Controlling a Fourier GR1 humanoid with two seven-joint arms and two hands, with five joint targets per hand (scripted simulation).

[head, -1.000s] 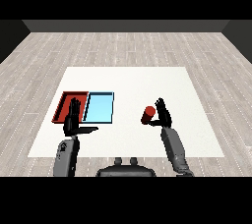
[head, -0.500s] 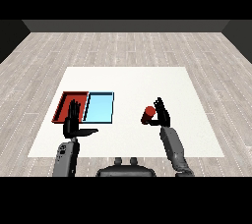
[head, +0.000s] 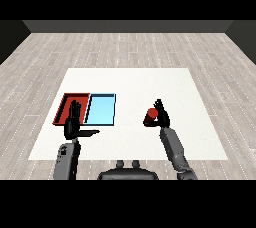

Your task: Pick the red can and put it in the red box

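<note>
The red can (head: 150, 116) stands on the white table right of centre. My right hand (head: 162, 117) is pressed against the can's right side, fingers starting to bend round it. The red tray (head: 65, 104) lies at the left of the table, beside the light blue tray (head: 101, 110). My left hand (head: 74, 123) is raised over the near end of the red tray, fingers straight and thumb stuck out to the right, holding nothing.
The table's near edge (head: 125, 159) runs beneath both forearms. A grey plank floor surrounds the white table (head: 130, 82) on all sides.
My right hand has closed in on the red can and its fingers have bent towards it. The left hand has hardly moved.
</note>
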